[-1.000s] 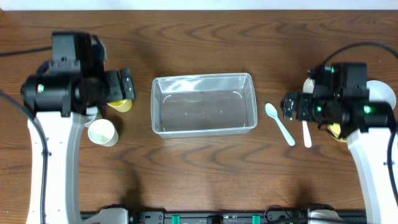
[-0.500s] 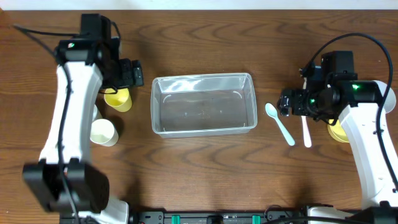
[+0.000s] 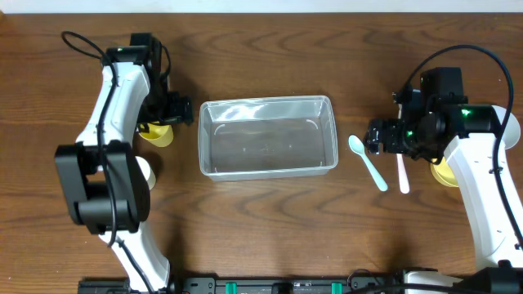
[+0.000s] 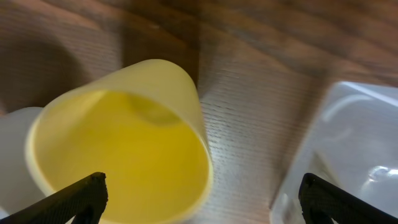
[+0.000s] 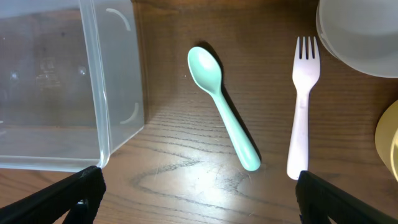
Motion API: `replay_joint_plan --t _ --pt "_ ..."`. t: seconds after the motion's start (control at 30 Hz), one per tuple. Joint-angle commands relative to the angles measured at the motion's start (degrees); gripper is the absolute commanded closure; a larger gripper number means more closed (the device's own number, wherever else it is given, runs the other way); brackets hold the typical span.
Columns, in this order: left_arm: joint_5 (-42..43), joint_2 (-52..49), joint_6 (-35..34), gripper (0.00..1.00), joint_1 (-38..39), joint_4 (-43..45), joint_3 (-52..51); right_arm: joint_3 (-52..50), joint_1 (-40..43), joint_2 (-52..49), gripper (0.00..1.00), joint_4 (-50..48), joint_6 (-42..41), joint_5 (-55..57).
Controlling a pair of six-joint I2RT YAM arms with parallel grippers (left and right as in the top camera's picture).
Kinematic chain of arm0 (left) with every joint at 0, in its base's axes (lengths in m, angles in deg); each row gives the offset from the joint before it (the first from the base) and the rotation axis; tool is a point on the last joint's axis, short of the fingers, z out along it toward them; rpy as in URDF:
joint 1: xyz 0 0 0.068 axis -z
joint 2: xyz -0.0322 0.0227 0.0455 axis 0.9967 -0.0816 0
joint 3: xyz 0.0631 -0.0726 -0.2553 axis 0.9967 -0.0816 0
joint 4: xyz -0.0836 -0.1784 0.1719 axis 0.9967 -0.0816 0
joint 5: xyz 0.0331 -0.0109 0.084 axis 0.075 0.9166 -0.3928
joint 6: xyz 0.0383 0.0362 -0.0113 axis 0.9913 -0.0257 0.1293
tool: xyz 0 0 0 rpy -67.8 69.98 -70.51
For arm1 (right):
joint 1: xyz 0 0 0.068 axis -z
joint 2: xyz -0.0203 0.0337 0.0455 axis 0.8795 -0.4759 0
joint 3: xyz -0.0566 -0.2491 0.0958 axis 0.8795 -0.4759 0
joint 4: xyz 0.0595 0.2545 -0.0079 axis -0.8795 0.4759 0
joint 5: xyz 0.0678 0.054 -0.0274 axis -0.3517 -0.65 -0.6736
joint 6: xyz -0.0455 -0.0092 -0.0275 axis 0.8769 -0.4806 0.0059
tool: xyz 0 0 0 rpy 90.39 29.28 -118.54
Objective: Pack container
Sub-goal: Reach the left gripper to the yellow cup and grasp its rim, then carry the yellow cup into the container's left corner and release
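Movement: left end effector (image 3: 175,109), spread wide, swings in over the yellow cup (image 4: 118,149) beside the empty container (image 3: 266,101), likely its first pick.

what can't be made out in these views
Overhead: the left arm covers most of the white cup.
Overhead: the right arm hides most of the yellow bowl.
Right wrist: the white bowl is cut off by the top and right edges.
Left wrist: the container is blurred and cut off by the right edge.
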Motion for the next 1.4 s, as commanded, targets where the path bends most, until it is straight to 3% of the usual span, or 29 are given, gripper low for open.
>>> replay_joint_plan --t 0.0,0.17,0.27,0.33,0.37,0.6,0.73,1.07,1.37 --pt "-0.9 -1.9 0.5 0.02 -0.4 -0.4 0.9 1.1 0.4 -0.2 0.01 0.2 0.9 -0.4" --pt "-0.9 -2.0 0.5 0.18 -0.4 -0.3 0.9 1.1 0.4 -0.2 0.01 0.3 0.9 -0.4" --pt "-0.9 -2.0 0.5 0.39 -0.4 -0.3 0.9 1.1 0.4 -0.2 0.01 0.3 0.9 -0.4" --pt "-0.9 -2.0 0.5 0.59 -0.4 -0.3 0.9 1.1 0.4 -0.2 0.01 0.3 0.9 -0.4" --pt "-0.9 -2.0 0.5 0.63 -0.4 -0.3 0.9 1.1 0.4 -0.2 0.01 0.3 0.9 -0.4" --pt "-0.9 -2.0 0.5 0.74 -0.4 -0.4 0.9 1.1 0.4 -0.2 0.01 0.3 1.0 -0.4" --pt "-0.9 -2.0 0.5 0.93 -0.4 -0.4 0.9 1.1 0.4 -0.2 0.01 0.3 1.0 -0.4" --pt "-0.9 -1.7 0.5 0.94 -0.4 -0.7 1.9 1.1 0.4 -0.2 0.01 0.4 1.0 0.6" --pt "-0.8 6.0 0.5 0.94 4.7 -8.7 13.0 1.1 0.4 -0.2 0.01 0.4 1.0 0.7"
